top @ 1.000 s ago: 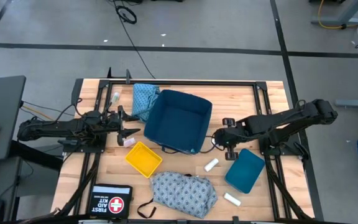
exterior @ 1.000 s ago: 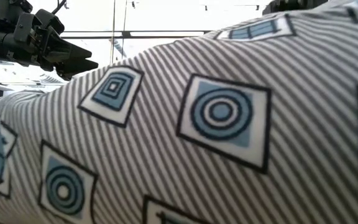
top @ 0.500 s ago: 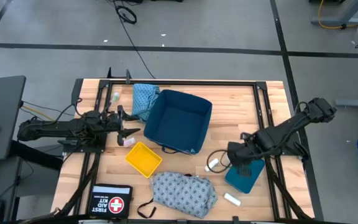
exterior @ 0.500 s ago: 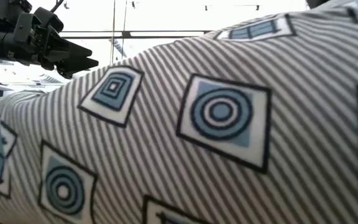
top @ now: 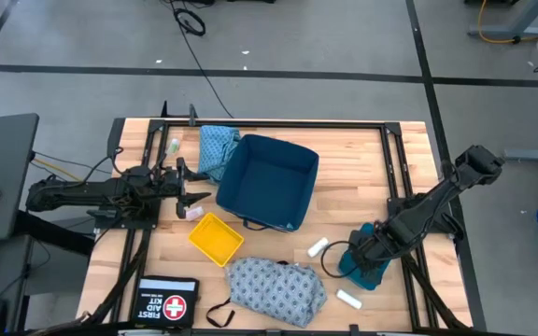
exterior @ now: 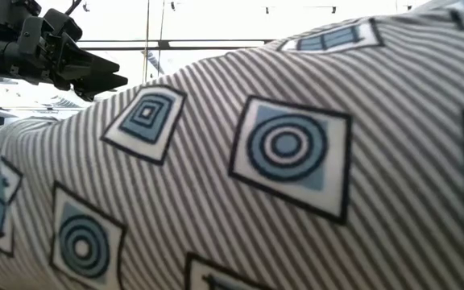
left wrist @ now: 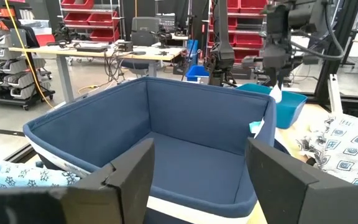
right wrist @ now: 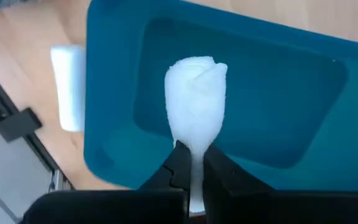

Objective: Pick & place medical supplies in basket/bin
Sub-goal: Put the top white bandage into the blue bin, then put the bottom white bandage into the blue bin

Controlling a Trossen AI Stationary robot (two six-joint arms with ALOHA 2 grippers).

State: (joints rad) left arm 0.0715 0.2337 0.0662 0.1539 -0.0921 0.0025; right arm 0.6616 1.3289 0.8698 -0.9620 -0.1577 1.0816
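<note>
White roll [right wrist: 196, 115] sits pinched in the right claw [right wrist: 191, 168], fingers closed on its end, directly over the small teal tray [right wrist: 303, 155]; another roll [right wrist: 68, 87] lies on the wood just beside that tray. Left claw [left wrist: 197, 165] hangs w/ fingers spread, nothing between them, the big blue bin [left wrist: 185, 134] right in front and grey-blue patterned cloth [top: 276, 289] well off.

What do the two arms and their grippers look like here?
Both arms are dark, nearly black, jointed links on dark frames at the table's sides. The left gripper ends in two broad, flat black fingers. The right gripper has slim black fingers and a black cable looping beside its wrist.
</note>
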